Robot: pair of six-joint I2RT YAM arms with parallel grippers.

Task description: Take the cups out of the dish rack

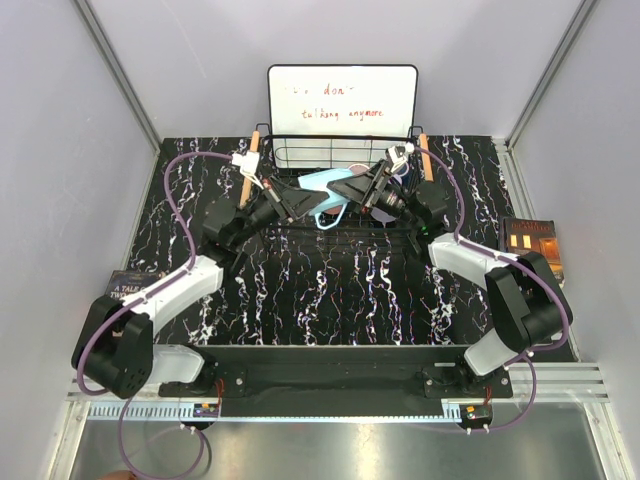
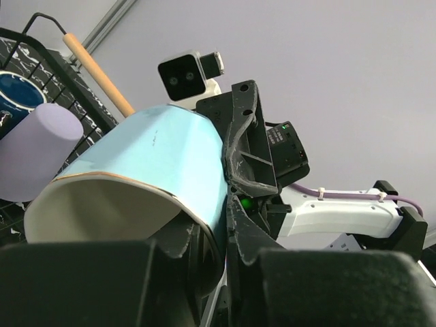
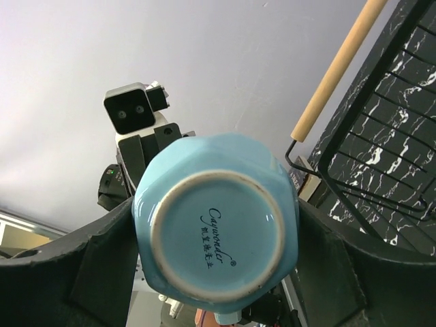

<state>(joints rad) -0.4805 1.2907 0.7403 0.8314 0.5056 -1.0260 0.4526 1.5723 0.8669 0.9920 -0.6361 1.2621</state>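
Gripping the light blue cup [image 3: 216, 218] round its body, the right claw [image 3: 216, 228] stands wide, with a finger pressed to each side and the printed base facing its own camera. The left claw [image 2: 211, 272] is pinched narrow on the same cup's gold-edged rim. One finger appears to sit inside the cream mouth and the other outside the wall.

The cup lies on its side in the air between the two claws, with the dish rack [image 1: 300, 150] below and beyond them. This double hold looks like a hand-over: each claw takes the part the other leaves free, so the cup is never unsupported. The rim is probably the left claw's only purchase while the right one spans the body.

At least four cups can be counted:
- The blue one, held by both claws.
- A lavender cup [image 2: 37, 153] just left of the left claw's fingertips, its closed base showing.
- A dark navy cup [image 2: 20, 92] beyond the lavender one, in the rack.

A pinkish one shows in the rack behind the blue cup. There is one rack and two wooden handles [image 1: 250, 172], one outboard of each claw.
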